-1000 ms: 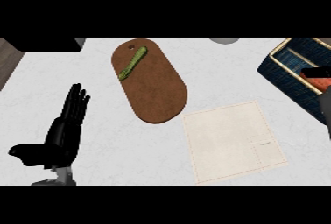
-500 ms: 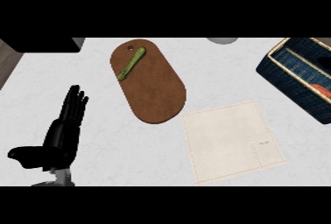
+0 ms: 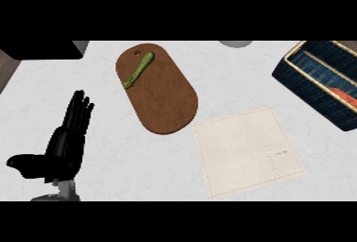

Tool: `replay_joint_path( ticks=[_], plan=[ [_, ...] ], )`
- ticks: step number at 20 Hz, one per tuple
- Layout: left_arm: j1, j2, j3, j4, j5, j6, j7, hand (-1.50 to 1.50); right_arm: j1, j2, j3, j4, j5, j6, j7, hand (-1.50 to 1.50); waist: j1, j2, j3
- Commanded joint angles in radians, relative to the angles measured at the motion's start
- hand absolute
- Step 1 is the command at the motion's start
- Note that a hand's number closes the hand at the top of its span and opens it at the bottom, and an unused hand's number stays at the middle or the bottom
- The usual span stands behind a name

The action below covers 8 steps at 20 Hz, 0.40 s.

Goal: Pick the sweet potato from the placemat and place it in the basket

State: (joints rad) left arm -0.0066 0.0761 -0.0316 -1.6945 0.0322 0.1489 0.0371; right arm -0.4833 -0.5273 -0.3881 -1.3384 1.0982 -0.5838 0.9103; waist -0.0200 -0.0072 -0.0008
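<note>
Orange sweet potato (image 3: 342, 93) inside basket (image 3: 307, 81) at right edge, cream placemat (image 3: 246, 151) bare

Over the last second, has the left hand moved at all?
No. The left hand is open at the lower left, the same gap away from the cutting board as before.

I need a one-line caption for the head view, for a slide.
Left hand rests open at the counter's left; the sweet potato lies in the basket, the placemat bare beside a cutting board.
</note>
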Motion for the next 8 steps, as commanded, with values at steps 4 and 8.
replay_joint_path(
  ticks=[4,8],
  plan=[
    [-0.004,0.032,0.056,0.026,0.033,-0.031,-0.015,0.00,0.190,-0.004,-0.031,-0.468,-0.034,0.217,0.135,-1.50,0.000,0.000,-0.001],
    [-0.002,0.027,0.053,0.041,0.043,-0.050,-0.025,0.00,0.343,0.014,-0.109,-0.617,-0.242,0.179,0.010,-1.50,0.003,0.003,0.000]
  ],
)
